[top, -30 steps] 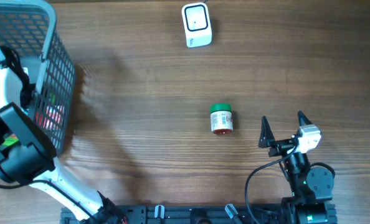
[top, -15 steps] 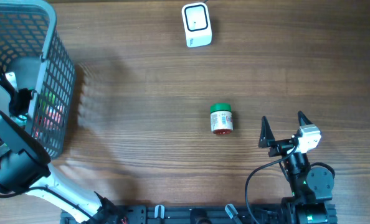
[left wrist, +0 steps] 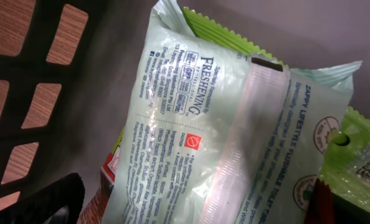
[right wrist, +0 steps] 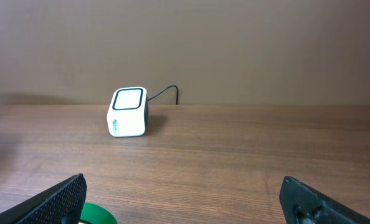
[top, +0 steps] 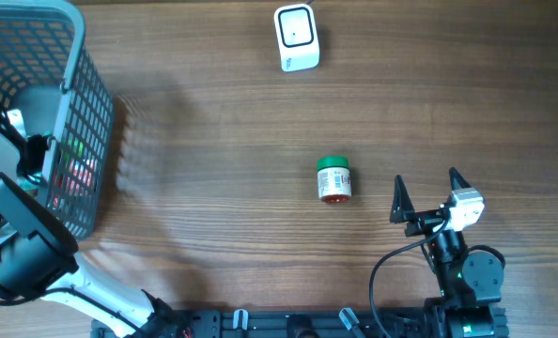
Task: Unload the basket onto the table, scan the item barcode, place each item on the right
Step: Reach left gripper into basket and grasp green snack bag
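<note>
The right gripper stands at the near side of the table. The jar lies on its side on the table, near this gripper, to its left and slightly ahead of it. The barcode scanner sits well ahead of the gripper, also to the left, beyond the jar, with its cable behind it. Far to the left stands the basket. The left gripper is down inside the basket, close over a wipes packet. Another packet touches it on the right, and the basket wall is on the left.
</note>
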You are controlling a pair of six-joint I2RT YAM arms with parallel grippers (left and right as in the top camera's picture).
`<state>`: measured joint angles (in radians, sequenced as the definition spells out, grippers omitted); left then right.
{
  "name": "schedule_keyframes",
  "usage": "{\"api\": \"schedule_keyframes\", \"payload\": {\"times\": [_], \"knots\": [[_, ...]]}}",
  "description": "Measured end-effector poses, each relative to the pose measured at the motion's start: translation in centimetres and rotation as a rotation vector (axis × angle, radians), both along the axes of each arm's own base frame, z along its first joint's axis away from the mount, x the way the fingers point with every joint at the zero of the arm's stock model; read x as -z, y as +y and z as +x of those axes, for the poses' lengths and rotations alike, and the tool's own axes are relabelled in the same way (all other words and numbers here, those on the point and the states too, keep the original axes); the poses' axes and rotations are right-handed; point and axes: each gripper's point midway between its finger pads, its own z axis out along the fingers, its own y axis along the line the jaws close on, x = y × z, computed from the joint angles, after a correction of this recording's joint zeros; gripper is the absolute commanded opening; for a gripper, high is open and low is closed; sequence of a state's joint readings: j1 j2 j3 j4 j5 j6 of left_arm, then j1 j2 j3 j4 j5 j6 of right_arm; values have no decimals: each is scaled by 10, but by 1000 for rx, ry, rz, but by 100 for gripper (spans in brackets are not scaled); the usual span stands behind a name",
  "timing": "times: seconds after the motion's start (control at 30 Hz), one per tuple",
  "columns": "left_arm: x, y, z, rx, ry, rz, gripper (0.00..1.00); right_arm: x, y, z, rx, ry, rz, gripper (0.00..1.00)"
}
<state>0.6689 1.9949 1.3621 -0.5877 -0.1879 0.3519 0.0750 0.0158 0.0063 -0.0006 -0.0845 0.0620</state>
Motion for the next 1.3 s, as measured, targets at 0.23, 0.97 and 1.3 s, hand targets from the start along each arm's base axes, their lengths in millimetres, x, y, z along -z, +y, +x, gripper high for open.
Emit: {"api": "schedule_keyframes", "payload": {"times": [0.23,0.97,1.3], "knots": [[-4,-11,0,34,51,-92,100,0,0,0,0,0,0,100],[7,-23,4,175,8,-102,12,0,0,0,0,0,0,100],[-5,-12,12,48,3,-113,4,0,0,0,0,0,0,100]]}}
